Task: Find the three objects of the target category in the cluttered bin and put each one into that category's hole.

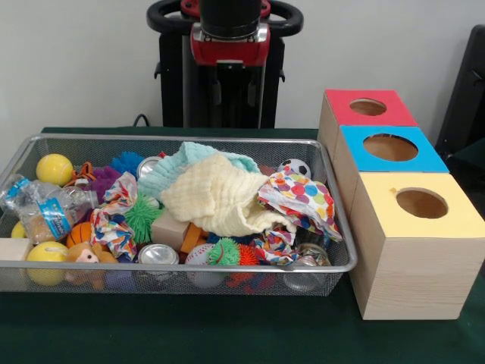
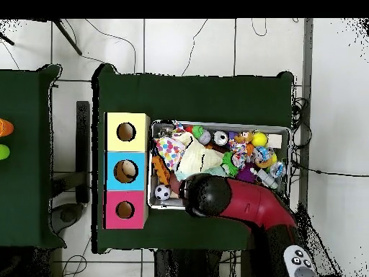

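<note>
The silver wire-mesh bin (image 1: 182, 267) lies on the green table, full of clutter. On top are a pale yellow cloth (image 1: 220, 201), a teal cloth (image 1: 189, 163) and a polka-dot cloth (image 1: 303, 199). Around them are a small soccer ball (image 1: 294, 167), a yellow ball (image 1: 54, 168), a plastic bottle (image 1: 42, 208), a green spiky ball (image 1: 142, 216), a can (image 1: 158, 254) and a wooden block (image 1: 168, 227). The gripper (image 1: 232, 83) hangs high over the bin's far rim, dark against the pedestal. In the overhead view the arm's black head (image 2: 205, 195) covers it.
Three wooden boxes stand in a row right of the bin, each with a round hole: red top (image 1: 337, 106), blue top (image 1: 352, 152), yellow top (image 1: 462, 216). In the overhead view something pale shows in the blue box's hole (image 2: 126, 172). A second green table (image 2: 21, 159) stands at the left.
</note>
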You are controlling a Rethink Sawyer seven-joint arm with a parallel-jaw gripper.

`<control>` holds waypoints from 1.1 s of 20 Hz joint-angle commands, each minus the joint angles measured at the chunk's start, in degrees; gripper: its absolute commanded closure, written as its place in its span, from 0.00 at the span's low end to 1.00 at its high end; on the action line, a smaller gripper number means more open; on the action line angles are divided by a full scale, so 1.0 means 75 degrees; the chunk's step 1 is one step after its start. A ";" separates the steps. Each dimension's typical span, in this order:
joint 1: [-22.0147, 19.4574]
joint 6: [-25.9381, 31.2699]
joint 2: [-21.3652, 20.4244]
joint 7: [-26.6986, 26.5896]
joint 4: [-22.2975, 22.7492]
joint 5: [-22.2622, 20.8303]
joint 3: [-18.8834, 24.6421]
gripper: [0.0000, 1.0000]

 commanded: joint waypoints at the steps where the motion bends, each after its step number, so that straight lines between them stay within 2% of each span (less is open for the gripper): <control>1: -0.0528 0.0409 0.0536 -0.1207 -0.0456 -0.0660 0.1038 0.00; 7: -0.0851 0.0476 0.0788 -0.1345 -0.0676 -0.1012 0.1302 0.00; 12: -0.0848 0.0443 0.0626 -0.1049 -0.0662 -0.1265 0.1325 0.00; 17: -0.0902 0.0545 0.0769 -0.0916 -0.0764 -0.1289 0.1391 0.00; 22: -0.0990 0.0644 0.0665 -0.0889 -0.0626 -0.1323 0.1423 0.00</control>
